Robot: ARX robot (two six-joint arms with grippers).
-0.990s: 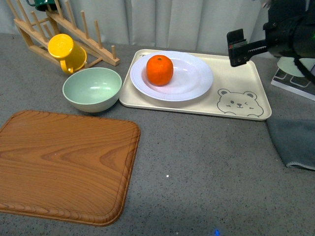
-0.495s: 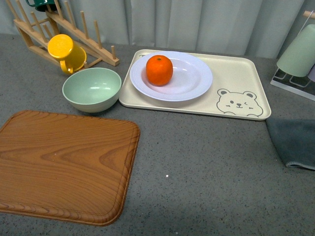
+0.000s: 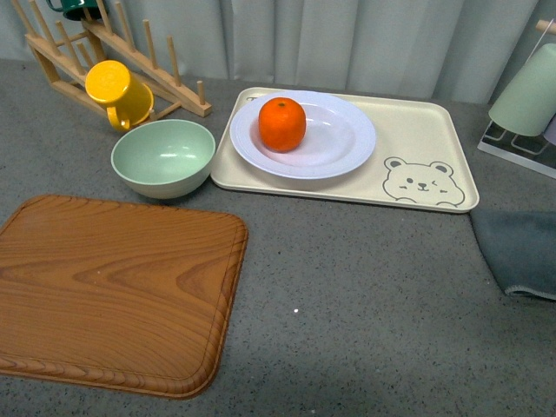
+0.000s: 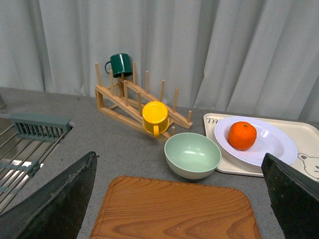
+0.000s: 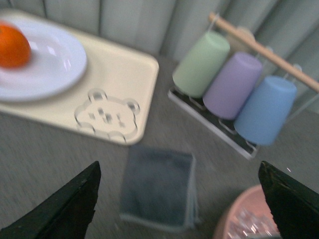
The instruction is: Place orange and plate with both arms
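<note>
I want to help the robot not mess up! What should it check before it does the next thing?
1. Orange sits on the plate: ok.
2. Plate rests on the bear tray, not tipped: ok.
3. Left hand open, holding nothing: ok.
4. Right hand open, holding nothing: ok.
5. Green bowl sits beside the tray, close to the plate's side: watch out, not ok.
6. Where the plate should go: cannot tell.
</note>
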